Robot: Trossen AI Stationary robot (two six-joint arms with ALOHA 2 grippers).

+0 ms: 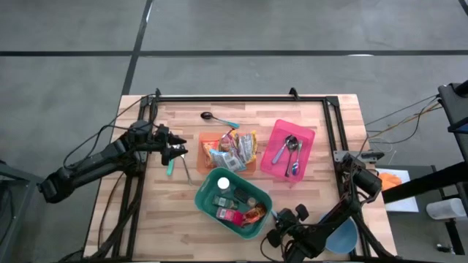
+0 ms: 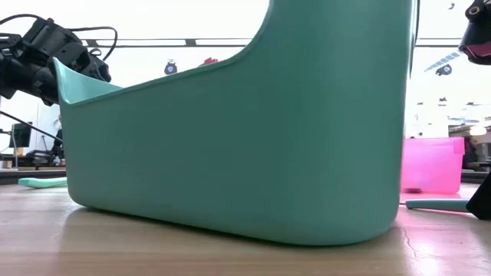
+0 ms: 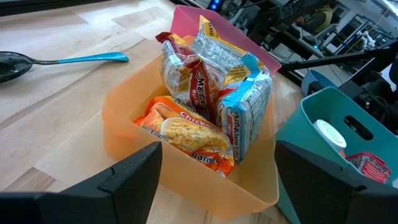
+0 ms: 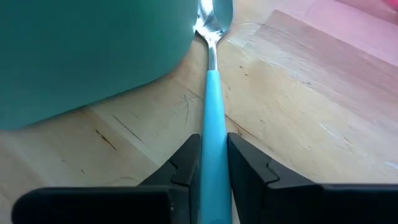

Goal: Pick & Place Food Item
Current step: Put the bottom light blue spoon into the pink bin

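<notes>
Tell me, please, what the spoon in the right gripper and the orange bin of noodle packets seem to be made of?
The spoon: shiny bowl and neck, probably polished metal; its matte blue handle looks like plastic. The orange bin: likely thin plastic, since light glows through its walls.

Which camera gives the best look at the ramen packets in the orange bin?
The left wrist view: the ramen packets fill the frame, standing in the orange bin, labels readable. The high view shows them small from above. The low view is blocked by the teal bin; the right wrist view misses them.
</notes>
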